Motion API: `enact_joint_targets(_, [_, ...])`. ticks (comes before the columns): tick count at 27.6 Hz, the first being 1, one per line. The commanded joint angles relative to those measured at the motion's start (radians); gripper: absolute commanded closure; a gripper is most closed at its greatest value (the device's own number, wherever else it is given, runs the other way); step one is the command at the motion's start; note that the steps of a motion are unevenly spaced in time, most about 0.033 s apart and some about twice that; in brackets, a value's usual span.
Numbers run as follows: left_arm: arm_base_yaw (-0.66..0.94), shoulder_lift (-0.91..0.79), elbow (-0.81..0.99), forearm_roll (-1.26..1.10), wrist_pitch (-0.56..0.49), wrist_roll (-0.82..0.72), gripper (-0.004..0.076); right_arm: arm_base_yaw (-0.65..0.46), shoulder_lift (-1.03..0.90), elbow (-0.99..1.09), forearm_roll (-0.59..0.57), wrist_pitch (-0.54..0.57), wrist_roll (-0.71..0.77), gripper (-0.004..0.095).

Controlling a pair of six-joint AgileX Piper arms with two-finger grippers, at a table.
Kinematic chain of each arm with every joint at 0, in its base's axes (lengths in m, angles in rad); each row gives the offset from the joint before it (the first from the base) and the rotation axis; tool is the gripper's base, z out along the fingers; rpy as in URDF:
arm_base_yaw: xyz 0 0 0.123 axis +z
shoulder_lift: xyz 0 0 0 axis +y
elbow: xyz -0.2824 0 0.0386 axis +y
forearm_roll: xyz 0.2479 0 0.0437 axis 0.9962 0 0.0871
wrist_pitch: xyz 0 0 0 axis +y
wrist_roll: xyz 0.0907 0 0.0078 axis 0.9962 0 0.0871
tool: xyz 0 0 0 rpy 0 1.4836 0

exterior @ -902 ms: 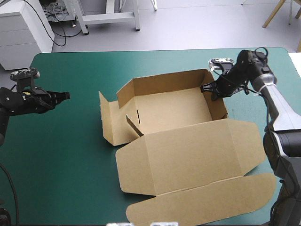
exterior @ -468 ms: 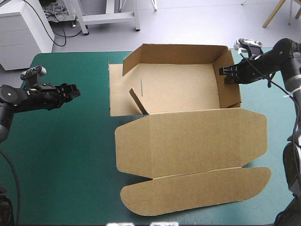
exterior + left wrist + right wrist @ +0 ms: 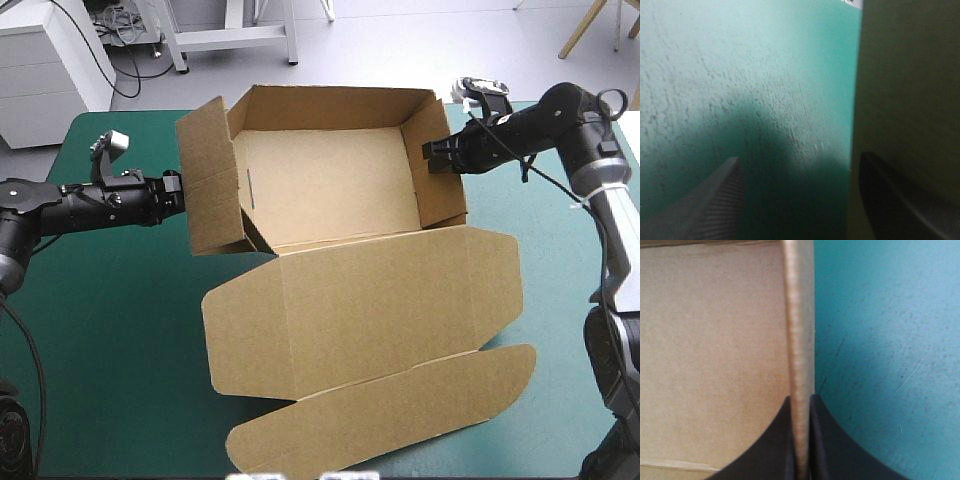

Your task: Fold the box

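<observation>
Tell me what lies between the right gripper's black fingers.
The raised end wall of the brown cardboard box, edge-on, pinched by the right gripper; the right wrist view shows it.

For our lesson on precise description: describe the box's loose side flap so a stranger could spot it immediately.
On the teal-green table stands the brown box, an open tray with its lid flat toward the near edge. The flap juts from the tray's left end, by the left gripper; unlike the other walls, it splays outward.

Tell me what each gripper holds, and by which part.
The right gripper is shut on the box, pinching the top edge of its right side wall. The left gripper is open at the left flap, holding nothing.
</observation>
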Motion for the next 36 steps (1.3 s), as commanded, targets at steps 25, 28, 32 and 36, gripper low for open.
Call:
enact_joint_targets(25, [-0.034, -0.042, -0.028, 0.164, 0.145, -0.084, 0.0277, 0.300, 0.058, -0.005, -0.029, -0.258, 0.172, 0.0921])
enact_joint_targets(28, [-0.106, -0.042, -0.028, 0.311, 0.116, -0.160, 0.0342, 0.363, 0.066, -0.005, -0.099, -0.288, 0.209, 0.0921])
enact_joint_targets(32, [-0.185, -0.042, -0.028, 0.494, 0.021, -0.320, 0.0388, 0.413, 0.086, -0.005, -0.241, -0.266, 0.300, 0.0922])
enact_joint_targets(36, [-0.301, -0.040, -0.028, 0.811, -0.105, -0.637, 0.0450, 0.427, 0.094, -0.005, -0.208, -0.261, 0.311, 0.0922])
